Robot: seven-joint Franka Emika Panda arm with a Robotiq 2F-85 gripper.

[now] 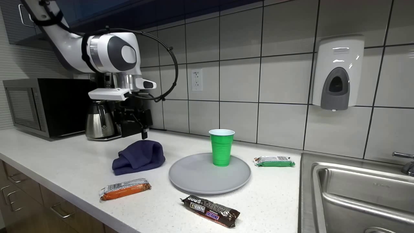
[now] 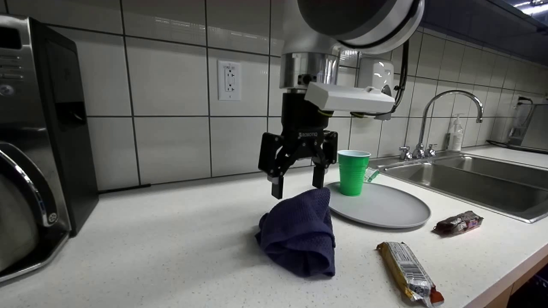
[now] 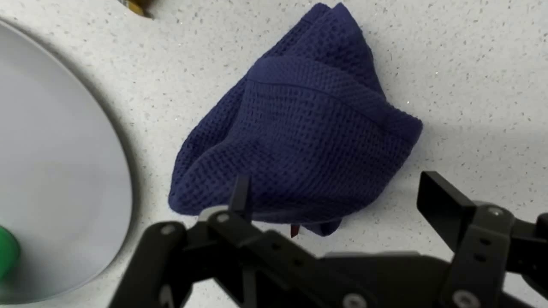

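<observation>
Fingers (image 2: 277,188) of the gripper (image 2: 298,188) stand wide apart with nothing held between them. Just below them, the navy towel (image 2: 299,235) lies in a loose heap on the counter (image 2: 171,239), its raised folds near the fingertips but seemingly apart from them. In the wrist view, a small dark-red scrap (image 3: 295,231) pokes out from under the towel's edge, between the two fingers; too little shows to tell what it belongs to.

As for progress, the towel is down on the counter and out of the grip, so no carry is under way. Judged from how things lie, either its placing looks complete or its pickup is not yet made; the pose alone does not settle which.

To one side of the fingers, the green cup (image 1: 221,150) stands upright on the grey plate (image 1: 194,179). The orange-wrapped bar (image 1: 125,189) lies past the towel from the fingers, off the plate. Farther from the fingers are the dark-wrapped bar (image 1: 212,211) and, beyond the cup, the green-wrapped bar (image 1: 275,161), both on the counter rather than on the plate.
</observation>
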